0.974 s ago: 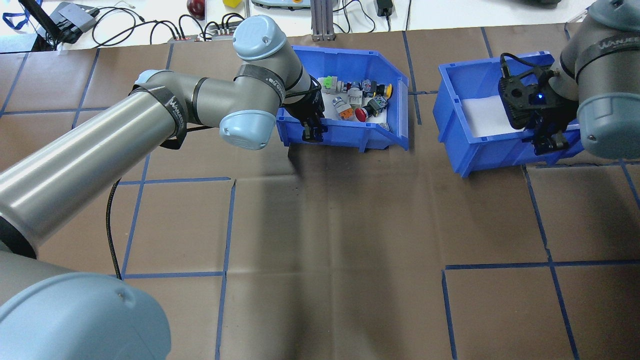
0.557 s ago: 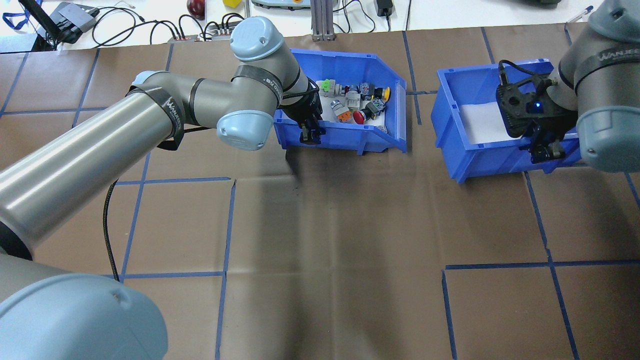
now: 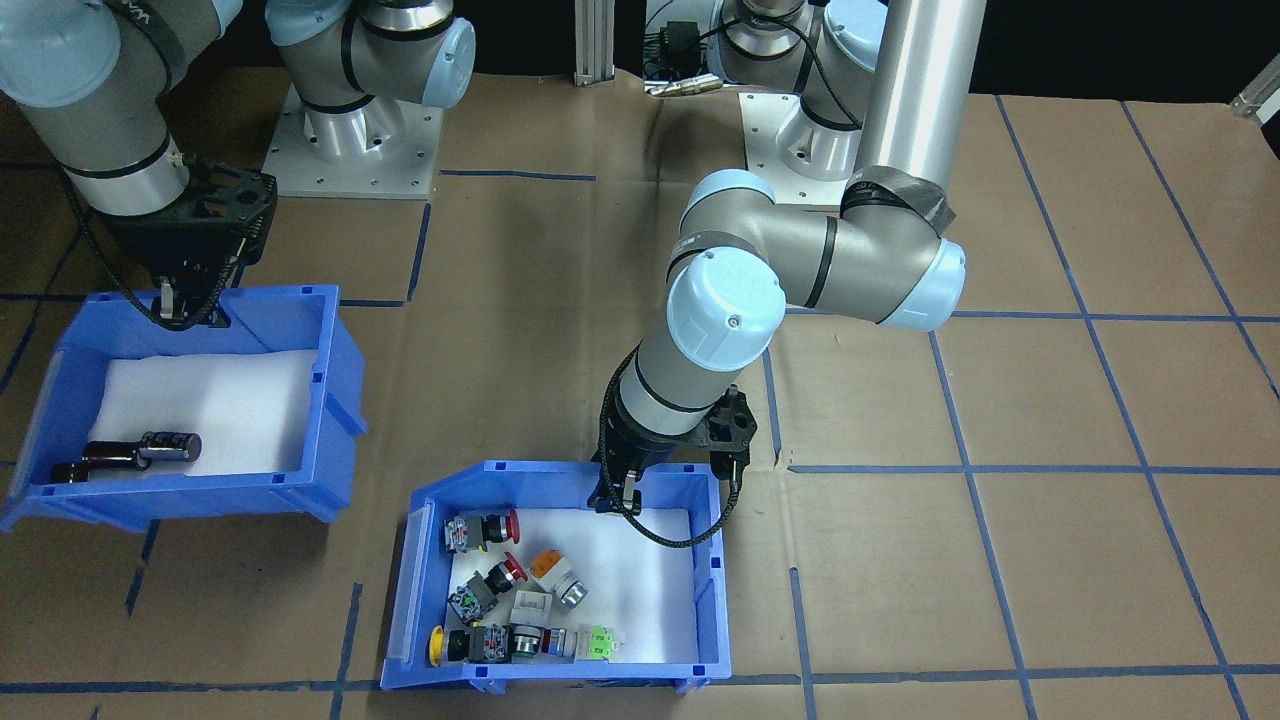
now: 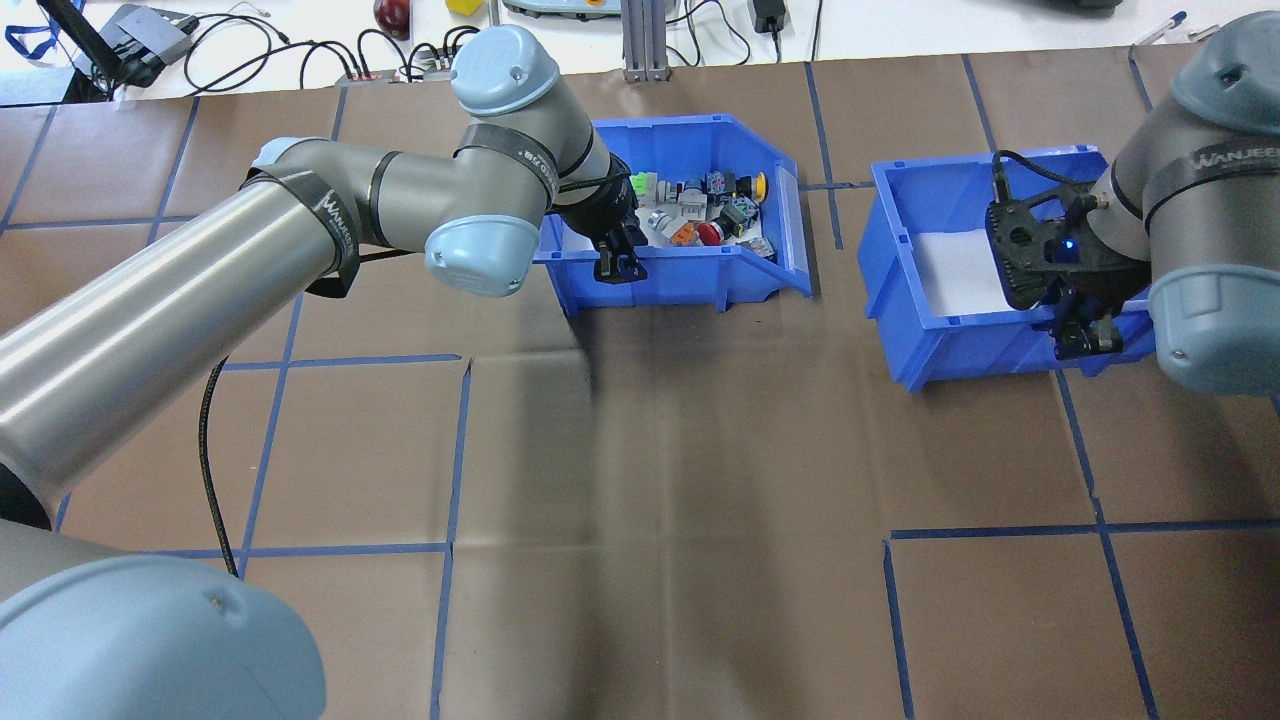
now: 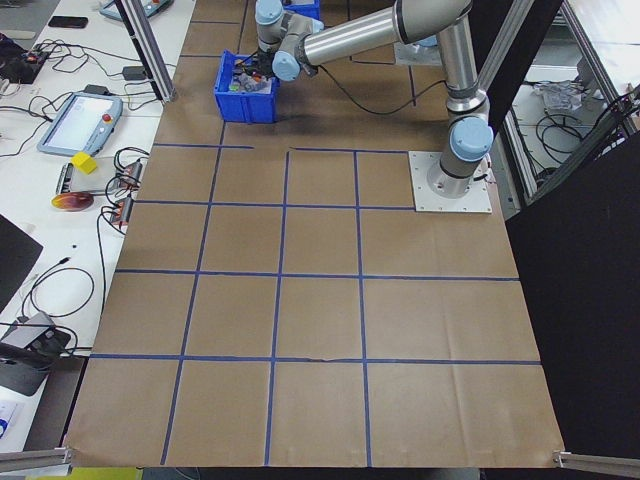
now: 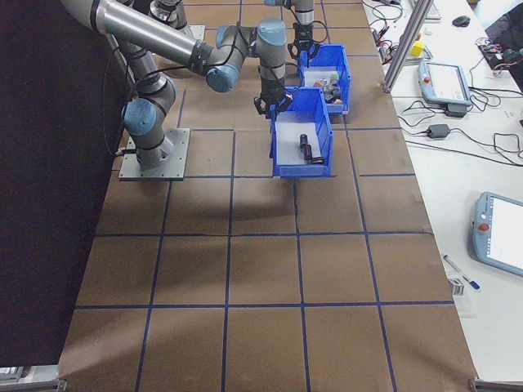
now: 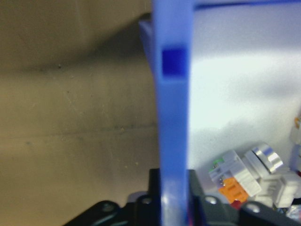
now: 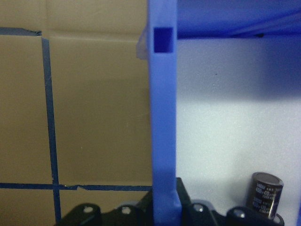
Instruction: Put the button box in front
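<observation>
The button box (image 4: 700,128) is a blue bin with a white liner and several coloured push-buttons (image 4: 700,210), at the far middle of the table. My left gripper (image 4: 618,262) is shut on its near wall, one finger inside and one outside. In the front-facing view the box (image 3: 708,570) lies low in the middle, the left gripper (image 3: 615,497) on its top rim. The left wrist view shows the wall (image 7: 171,117) running between the jaws, with buttons (image 7: 235,181) to the right. My right gripper (image 4: 1085,337) is shut on the near wall of the capacitor bin (image 4: 960,340).
The capacitor bin (image 3: 330,380) holds dark capacitors (image 3: 150,450) on white foam and stands about a hand's width from the button box. Beyond the far table edge lie cables (image 4: 300,50) and devices. Brown paper with blue tape lines (image 4: 455,450) covers the table.
The left gripper has carried the button box a little to the left. The right gripper has drawn the capacitor bin left and nearer the robot.
</observation>
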Tool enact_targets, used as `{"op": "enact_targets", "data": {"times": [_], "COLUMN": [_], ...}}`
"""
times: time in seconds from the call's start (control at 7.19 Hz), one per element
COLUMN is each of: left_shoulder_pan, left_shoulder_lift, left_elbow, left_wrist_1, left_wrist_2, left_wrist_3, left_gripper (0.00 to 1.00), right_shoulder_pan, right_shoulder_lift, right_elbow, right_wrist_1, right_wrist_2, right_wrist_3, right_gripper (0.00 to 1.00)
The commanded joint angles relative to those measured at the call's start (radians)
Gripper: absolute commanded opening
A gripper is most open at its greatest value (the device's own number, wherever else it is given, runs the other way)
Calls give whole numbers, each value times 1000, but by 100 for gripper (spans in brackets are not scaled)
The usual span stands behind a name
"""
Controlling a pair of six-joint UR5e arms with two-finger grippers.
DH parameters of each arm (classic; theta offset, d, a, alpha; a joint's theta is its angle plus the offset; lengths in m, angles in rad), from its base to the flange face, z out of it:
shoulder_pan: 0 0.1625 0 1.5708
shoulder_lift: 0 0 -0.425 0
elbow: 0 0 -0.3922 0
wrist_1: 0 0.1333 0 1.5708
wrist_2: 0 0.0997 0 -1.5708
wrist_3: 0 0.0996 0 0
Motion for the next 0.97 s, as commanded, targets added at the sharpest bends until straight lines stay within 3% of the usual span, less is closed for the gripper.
{"op": "enact_targets", "data": {"times": [0.0,0.42,0.7,0.83], "left_shoulder_pan": [9,160,213,213], "left_shoulder_lift": [76,385,508,550], "left_elbow": [-2,-3,-3,-5], "left_wrist_1": [-101,-568,-617,-645], "left_wrist_2": [4,48,177,205], "left_wrist_3": [22,603,1221,1496], "left_gripper": [99,99,99,99], "right_shoulder_pan": [3,29,70,95], "right_shoulder_lift": [-25,-123,-167,-187], "right_elbow": [23,119,194,208], "right_wrist_1": [0,0,-2,-2], "right_wrist_2": [1,-2,-3,-2], "right_wrist_3": [0,61,120,154], "right_gripper": [9,9,9,9]}}
